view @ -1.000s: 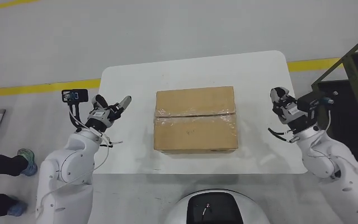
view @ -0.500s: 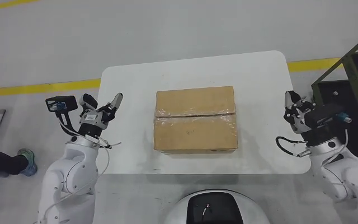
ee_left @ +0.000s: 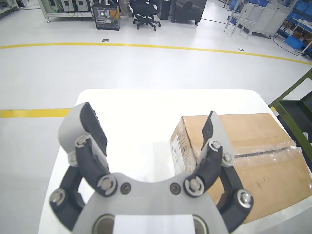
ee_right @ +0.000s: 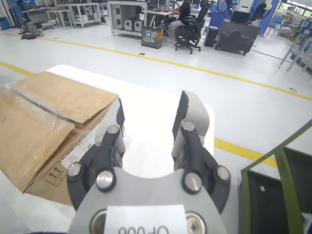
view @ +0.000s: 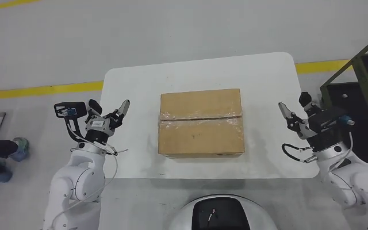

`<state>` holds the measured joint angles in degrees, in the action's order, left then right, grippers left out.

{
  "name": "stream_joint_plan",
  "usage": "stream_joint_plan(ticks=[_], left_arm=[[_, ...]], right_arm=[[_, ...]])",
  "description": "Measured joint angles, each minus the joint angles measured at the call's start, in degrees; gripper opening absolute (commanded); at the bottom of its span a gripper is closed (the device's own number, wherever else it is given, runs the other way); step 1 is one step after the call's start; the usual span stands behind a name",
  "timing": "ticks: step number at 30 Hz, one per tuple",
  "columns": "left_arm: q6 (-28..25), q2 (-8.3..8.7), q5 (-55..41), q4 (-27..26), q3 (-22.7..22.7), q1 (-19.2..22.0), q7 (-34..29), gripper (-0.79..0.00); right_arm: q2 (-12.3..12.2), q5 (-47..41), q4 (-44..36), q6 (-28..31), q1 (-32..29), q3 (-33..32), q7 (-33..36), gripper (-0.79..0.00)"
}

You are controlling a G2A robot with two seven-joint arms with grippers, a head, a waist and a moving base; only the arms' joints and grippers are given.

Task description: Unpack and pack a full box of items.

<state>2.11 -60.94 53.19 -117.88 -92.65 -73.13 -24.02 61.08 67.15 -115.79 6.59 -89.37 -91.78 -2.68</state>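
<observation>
Two grippers, both spread wide and empty. The left gripper [view: 109,107] has the box [view: 201,122] at its 3 o'clock; the right gripper [view: 292,104] has it at 9. The box sits mid-table [view: 132,80], taped shut, long axis 9-to-3. Both arms look about equally near.

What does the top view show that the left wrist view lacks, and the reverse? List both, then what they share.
The top view adds the right end effector, open, by the table's edge, and the box's whole top. The left wrist view adds the label on the box's end face and a chair in the room behind. Shared: the box, its taped seam, the table, and the left end effector, open and holding nothing.
</observation>
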Motion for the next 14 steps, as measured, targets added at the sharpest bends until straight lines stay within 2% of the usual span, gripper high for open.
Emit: stream_joint_plan(ticks=[2, 5, 14], left_arm=[[0.0, 0.00, 0.0, 0.0, 0.0, 0.0, 0.0, 0.000], [0.0, 0.00, 0.0, 0.0, 0.0, 0.0, 0.0, 0.000], [0.0, 0.00, 0.0, 0.0, 0.0, 0.0, 0.0, -0.001]], right_arm=[[0.0, 0.0, 0.0, 0.0, 0.0, 0.0, 0.0, -0.132], [0.0, 0.0, 0.0, 0.0, 0.0, 0.0, 0.0, -0.095], [0.0, 0.0, 0.0, 0.0, 0.0, 0.0, 0.0, -0.093]])
